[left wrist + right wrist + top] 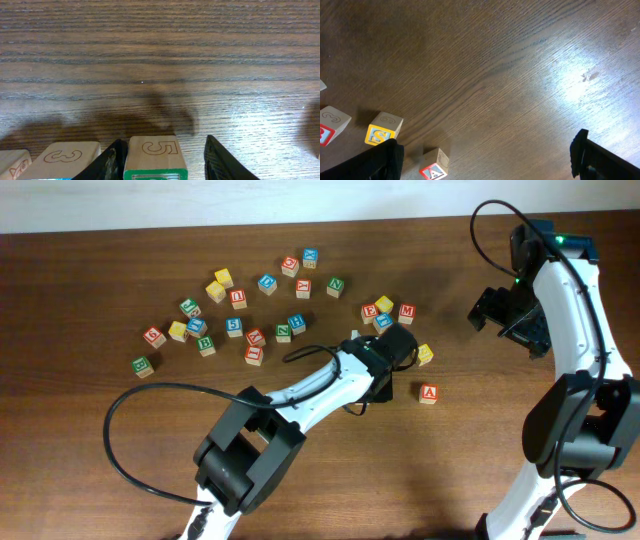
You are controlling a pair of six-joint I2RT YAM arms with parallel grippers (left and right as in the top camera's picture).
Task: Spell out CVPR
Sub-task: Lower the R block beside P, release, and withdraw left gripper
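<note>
Several coloured letter blocks (262, 308) lie scattered over the far left and middle of the wooden table. My left gripper (400, 346) is low beside the small cluster of blocks (386, 311). In the left wrist view its open fingers (160, 160) straddle a green-edged block (155, 156) with a 5 on top. The left finger touches the block and a gap shows at the right finger. A blue-edged block with a 3 (62, 157) stands just left of it. My right gripper (505, 315) is open and empty, raised over the bare table at the right (485, 150).
A red A block (428, 393) lies alone at the front of the middle, also in the right wrist view (436, 166). A yellow block (425, 354) sits next to my left gripper, and shows in the right wrist view (382, 129). Cables loop over the table.
</note>
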